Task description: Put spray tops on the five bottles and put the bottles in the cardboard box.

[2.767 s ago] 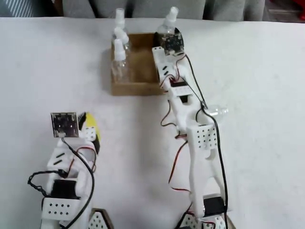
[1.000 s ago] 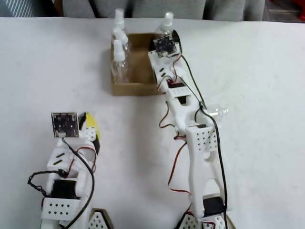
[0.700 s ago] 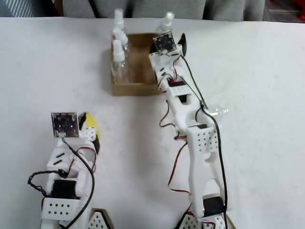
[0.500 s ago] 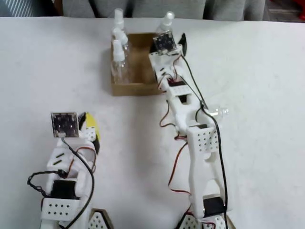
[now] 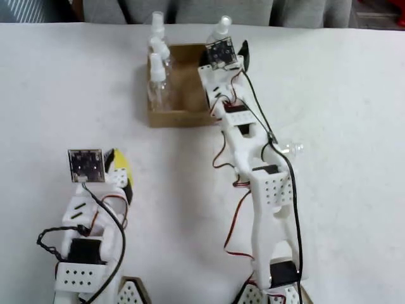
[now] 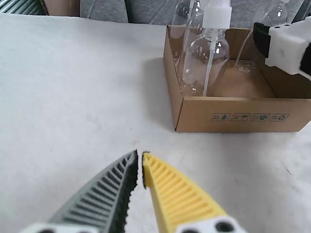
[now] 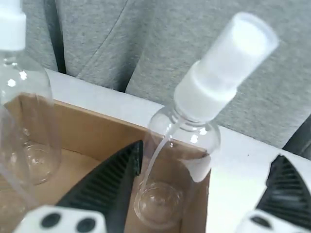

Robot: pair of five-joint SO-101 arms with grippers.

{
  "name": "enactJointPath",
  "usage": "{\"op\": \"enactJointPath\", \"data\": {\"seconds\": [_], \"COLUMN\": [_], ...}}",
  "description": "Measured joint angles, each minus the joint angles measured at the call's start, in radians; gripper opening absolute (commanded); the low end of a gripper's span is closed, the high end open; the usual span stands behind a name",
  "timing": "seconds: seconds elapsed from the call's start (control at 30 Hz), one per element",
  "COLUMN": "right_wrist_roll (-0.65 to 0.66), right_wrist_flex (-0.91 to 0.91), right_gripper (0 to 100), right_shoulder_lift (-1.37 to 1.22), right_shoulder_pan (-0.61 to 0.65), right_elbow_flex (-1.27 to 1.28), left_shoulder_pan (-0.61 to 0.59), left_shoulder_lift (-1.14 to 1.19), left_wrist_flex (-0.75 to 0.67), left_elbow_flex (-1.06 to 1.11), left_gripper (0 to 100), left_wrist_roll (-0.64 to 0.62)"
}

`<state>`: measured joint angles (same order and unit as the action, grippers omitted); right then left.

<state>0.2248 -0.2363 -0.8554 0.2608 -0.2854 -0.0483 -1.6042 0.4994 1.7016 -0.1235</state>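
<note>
From above, the right arm point(image 5: 253, 149) covers one wall of the cardboard box point(image 5: 177, 118) and the corner bottle point(image 5: 223, 26) up to its neck. A lying bottle point(image 5: 293, 149) on the tabletop point(image 5: 354, 95) is half under the same arm; its neck seems hidden, so a top can't be told. In the left wrist view the picture's edge clips the row of bottles point(image 6: 206, 48) at their tops.

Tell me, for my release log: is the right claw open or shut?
Open: the right claw has its black fingers wide apart, a capped spray bottle between them.
</note>
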Motion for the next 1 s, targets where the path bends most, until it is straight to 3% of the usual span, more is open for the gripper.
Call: {"op": "enactJointPath", "data": {"seconds": [0.6,1.0], "right_wrist_roll": [-0.002,-0.002], "right_wrist_flex": [0.002,0.008], "right_gripper": [34.8,34.7], "right_shoulder_lift": [0.408,0.970], "right_shoulder_pan": [-0.018,-0.199], "right_elbow_flex": [0.456,1.019], "left_shoulder_pan": [0.000,0.000], "left_shoulder_lift": [0.000,0.000], "left_wrist_flex": [-0.017,-0.017], "left_elbow_flex": [0.000,0.000], "left_gripper": [2,2], "left_wrist_roll": [0.000,0.000]}}
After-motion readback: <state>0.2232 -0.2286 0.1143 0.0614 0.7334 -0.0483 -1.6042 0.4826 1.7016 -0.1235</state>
